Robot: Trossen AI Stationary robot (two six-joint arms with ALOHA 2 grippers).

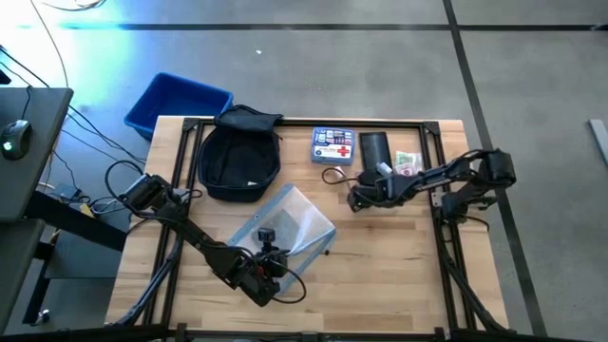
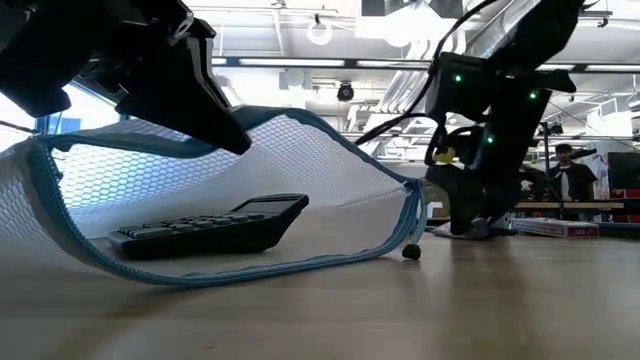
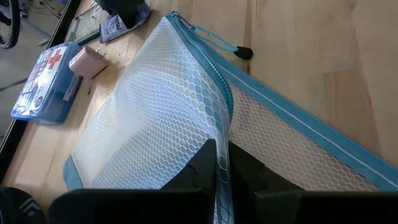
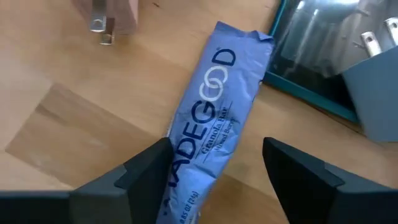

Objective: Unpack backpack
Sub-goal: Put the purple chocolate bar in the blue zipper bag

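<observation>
The dark backpack (image 1: 237,160) lies open at the table's far left. Near the front centre is a white mesh pouch with a blue zip (image 1: 294,226) (image 2: 250,170), with a black keypad device (image 2: 210,228) inside. My left gripper (image 1: 266,258) (image 3: 217,171) is shut on the pouch. My right gripper (image 1: 359,198) (image 4: 214,171) is open and points steeply down over a blue granola bar (image 4: 211,112) that lies flat on the table. Its fingers stand on either side of the bar's near end; I cannot tell whether they touch it. My left gripper pinches the pouch's upper layer at its zip edge (image 3: 221,130) between its two fingers. It comes slanting down from the table's left side. That edge is raised, so the mouth gapes, while the pouch's lower side (image 2: 250,275) stays on the table.
A blue bin (image 1: 177,101) stands beyond the far left corner. A first-aid box (image 1: 332,145), a black pouch (image 1: 373,148), a pink plug (image 4: 115,15) and small paper items (image 1: 407,163) lie far centre-right. A person (image 2: 566,172) stands in the room behind.
</observation>
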